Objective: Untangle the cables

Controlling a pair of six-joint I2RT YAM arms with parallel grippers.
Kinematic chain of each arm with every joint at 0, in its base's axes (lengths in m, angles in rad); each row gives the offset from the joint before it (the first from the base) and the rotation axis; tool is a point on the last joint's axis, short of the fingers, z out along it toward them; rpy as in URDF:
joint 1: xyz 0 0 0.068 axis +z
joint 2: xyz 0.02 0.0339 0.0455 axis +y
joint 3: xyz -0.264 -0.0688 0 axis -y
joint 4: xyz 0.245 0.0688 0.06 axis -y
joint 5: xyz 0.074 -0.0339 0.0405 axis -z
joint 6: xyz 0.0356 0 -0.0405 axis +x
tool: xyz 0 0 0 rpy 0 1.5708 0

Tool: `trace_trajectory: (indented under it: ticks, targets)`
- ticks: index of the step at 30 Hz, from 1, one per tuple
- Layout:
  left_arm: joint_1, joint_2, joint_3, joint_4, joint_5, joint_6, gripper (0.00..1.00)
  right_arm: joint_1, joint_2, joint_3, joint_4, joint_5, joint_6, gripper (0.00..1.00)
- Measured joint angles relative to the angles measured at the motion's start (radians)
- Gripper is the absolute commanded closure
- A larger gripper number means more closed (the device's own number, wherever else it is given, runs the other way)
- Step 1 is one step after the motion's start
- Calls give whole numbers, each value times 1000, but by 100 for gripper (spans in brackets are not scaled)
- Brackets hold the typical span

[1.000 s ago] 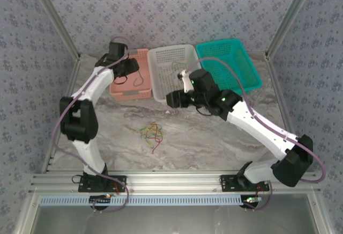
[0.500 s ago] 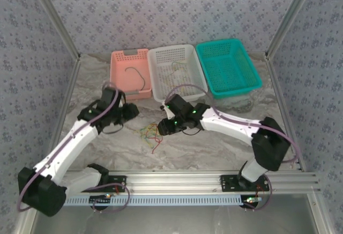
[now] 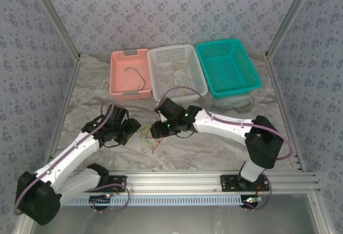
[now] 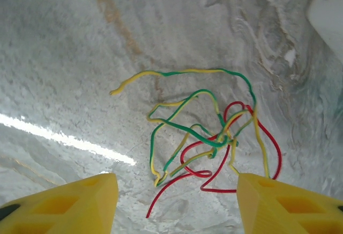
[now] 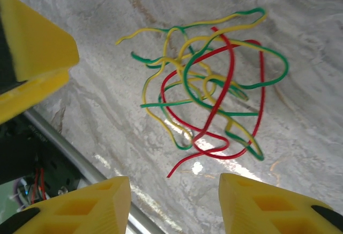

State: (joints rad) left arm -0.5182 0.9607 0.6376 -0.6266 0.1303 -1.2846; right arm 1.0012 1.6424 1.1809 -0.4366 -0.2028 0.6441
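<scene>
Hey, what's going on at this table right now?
Both arms hang low over a tangle of yellow-green and red cables on the marble table. The left fingers and right fingers stand open either side of it, gripping nothing. One dark cable lies in the pink basket.

The left arm (image 3: 75,153) and right arm (image 3: 220,126) are white with black joints. Purple-grey cables (image 3: 179,88) trail along them. The fingers (image 4: 80,204) are blocky yellow.
</scene>
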Motion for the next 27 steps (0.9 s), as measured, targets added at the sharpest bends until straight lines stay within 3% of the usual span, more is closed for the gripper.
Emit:
trace_trajectory:
  ticks: [6, 9, 13, 19, 24, 27]
  targets:
    - [-29, 27, -14, 57, -35, -278, 36, -15, -21, -33, 6, 43, -21, 60]
    - [-31, 92, -19, 108, -34, -363, 38, -20, -21, -55, 19, 47, -51, 60]
    - [-33, 170, -19, 137, -33, -410, 46, -22, -21, -95, 45, 50, -108, 57]
    - [-34, 209, -18, 163, -34, -451, 59, -49, -21, -108, 90, 19, -148, 60]
    - [-34, 241, -18, 186, -34, -463, 61, -58, -24, -93, 87, -8, -105, 68]
    - [-40, 256, -18, 205, -34, -467, 64, -47, -24, -78, 81, -33, -43, 67]
